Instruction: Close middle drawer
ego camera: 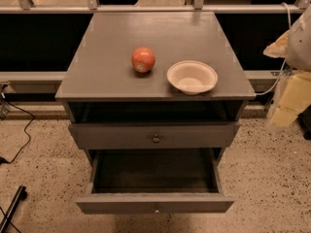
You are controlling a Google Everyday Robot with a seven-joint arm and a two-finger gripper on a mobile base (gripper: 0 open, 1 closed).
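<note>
The middle drawer (155, 203) is pulled far out toward me at the bottom of the camera view. It has a long low grey front with a tiny centre knob (156, 210), and its dark inside (154, 171) is exposed. Above it sits the taller drawer front with a bigger dark knob (156, 139), out a little from the cabinet. The lowest drawer is hidden. My gripper (285, 111) hangs at the right edge beside the cabinet. It is higher than the upper drawer, apart from both drawers, and holds nothing I can see.
The grey cabinet top (107, 57) carries a red apple (143, 59) and a cream bowl (192, 76). A metal rail (146, 8) and dark panels run behind. Speckled floor lies around the cabinet, with black cables (19, 130) at the left.
</note>
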